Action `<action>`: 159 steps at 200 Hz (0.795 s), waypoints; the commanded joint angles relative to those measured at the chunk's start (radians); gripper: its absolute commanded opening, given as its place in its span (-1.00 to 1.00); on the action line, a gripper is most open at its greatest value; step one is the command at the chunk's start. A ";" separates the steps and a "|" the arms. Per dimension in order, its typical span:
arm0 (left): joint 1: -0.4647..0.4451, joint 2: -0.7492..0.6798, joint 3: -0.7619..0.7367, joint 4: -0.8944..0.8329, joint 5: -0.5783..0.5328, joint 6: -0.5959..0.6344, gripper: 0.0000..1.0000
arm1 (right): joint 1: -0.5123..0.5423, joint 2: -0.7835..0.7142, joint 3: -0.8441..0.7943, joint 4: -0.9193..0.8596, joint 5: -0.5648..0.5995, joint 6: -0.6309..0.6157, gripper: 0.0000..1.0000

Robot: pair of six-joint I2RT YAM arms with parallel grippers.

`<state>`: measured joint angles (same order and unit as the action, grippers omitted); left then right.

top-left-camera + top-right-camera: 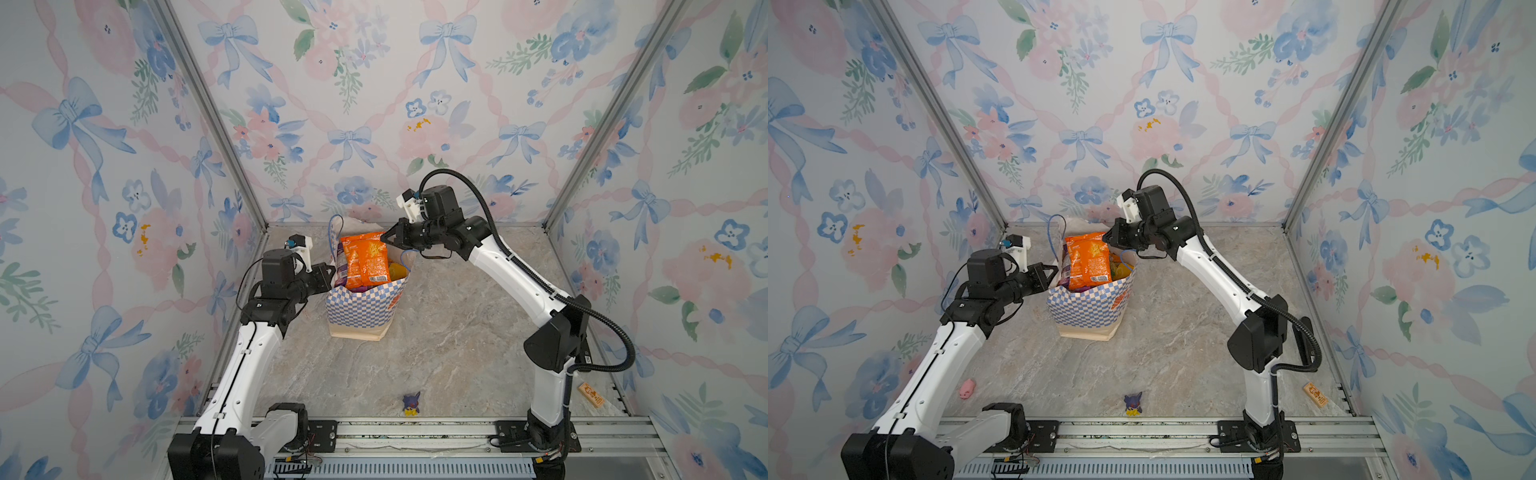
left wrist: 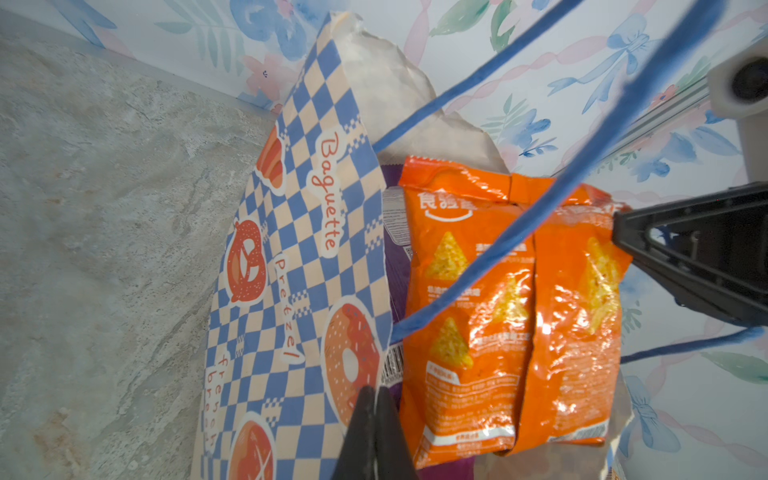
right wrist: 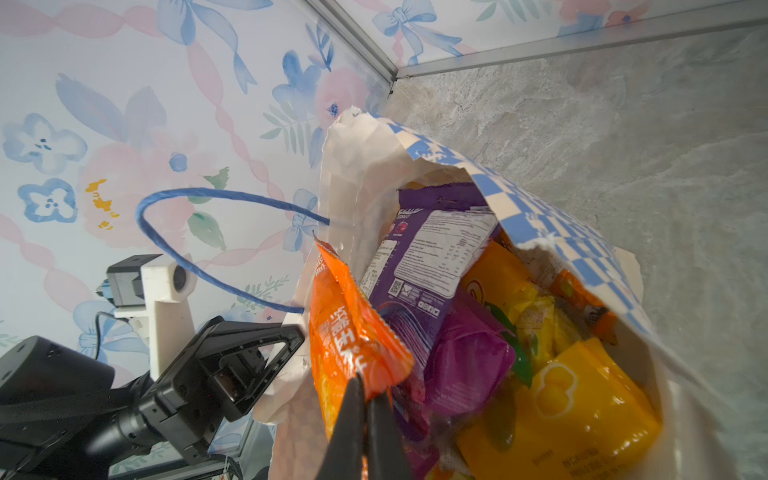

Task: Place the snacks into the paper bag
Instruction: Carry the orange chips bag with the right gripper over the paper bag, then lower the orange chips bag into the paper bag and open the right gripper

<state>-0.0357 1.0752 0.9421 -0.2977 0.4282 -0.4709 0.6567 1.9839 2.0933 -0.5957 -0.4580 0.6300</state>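
Upright orange packet [image 1: 365,262] in paper bag [image 1: 361,309], top corner pinched by right gripper [image 3: 368,399]; left gripper [image 2: 376,409] pinches bag rim.

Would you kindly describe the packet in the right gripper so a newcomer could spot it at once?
Near the back wall stands the checkered paper bag. Rising from its mouth is the orange packet, pinched at its upper corner by the right gripper. It alone shows triangular chips and stands tallest; the purple packet and yellow packet sit lower.
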 commanded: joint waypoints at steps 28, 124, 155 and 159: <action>0.005 -0.012 0.014 -0.014 0.026 0.026 -1.00 | 0.042 0.077 0.097 -0.114 0.070 -0.072 -1.00; 0.005 -0.010 0.027 -0.014 0.024 0.020 -1.00 | 0.063 0.107 0.349 -0.370 0.164 -0.209 -0.52; 0.005 -0.005 0.030 -0.014 0.024 0.020 -1.00 | 0.063 0.105 0.383 -0.408 0.185 -0.239 -0.42; 0.004 -0.004 0.029 -0.014 0.024 0.021 -1.00 | 0.064 0.107 0.387 -0.412 0.185 -0.241 -0.42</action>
<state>-0.0357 1.0752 0.9428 -0.2977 0.4286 -0.4713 0.7097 2.1002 2.4393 -0.9295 -0.3050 0.4347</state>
